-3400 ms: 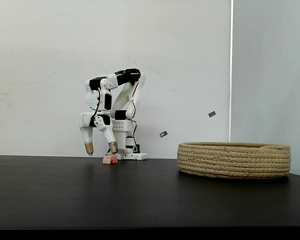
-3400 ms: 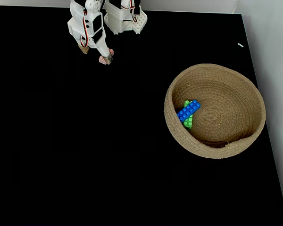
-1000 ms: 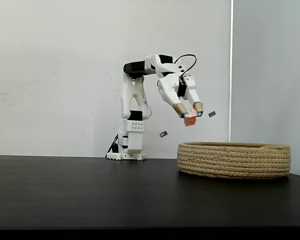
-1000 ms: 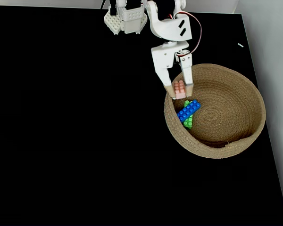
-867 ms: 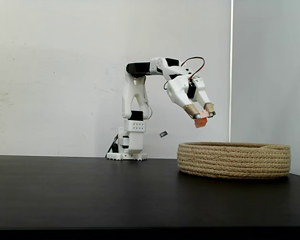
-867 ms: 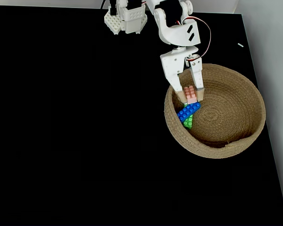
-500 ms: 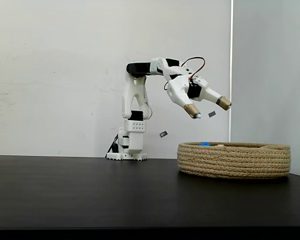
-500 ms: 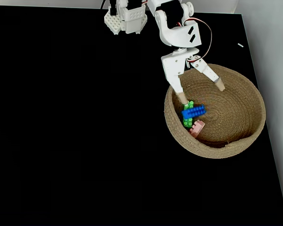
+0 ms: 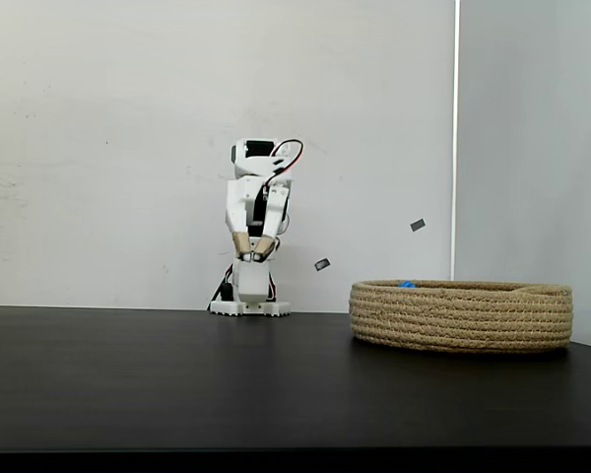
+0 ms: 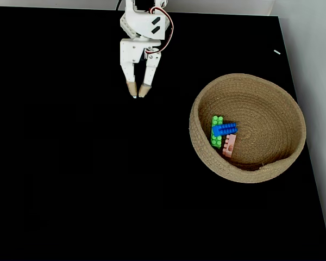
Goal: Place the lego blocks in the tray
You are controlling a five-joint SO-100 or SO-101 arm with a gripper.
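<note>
fixed views both show the tray [image 10: 271,95], a low round basket of coiled tan rope, sitting on the black bench [image 10: 70,179]. from above, three lego blocks lie together on its floor, left of centre: the green block [image 10: 215,132] runs roughly upright in the picture, the blue block [image 10: 225,129] lies across it, and the pale pink block [image 10: 229,145] rests just below, touching or nearly touching them. from the side, a bit of blue [image 9: 406,284] peeks over the tray's rim [image 9: 461,289]. the tool [image 10: 139,93] is well apart from the tray, up and to the left in the view from above, close to the arm's base. its two tan-tipped fingers [image 10: 131,88] point down, tips nearly meeting with a narrow gap and nothing between them. in the side view the tool [image 9: 253,250] hangs above the bench in front of the white arm.
</note>
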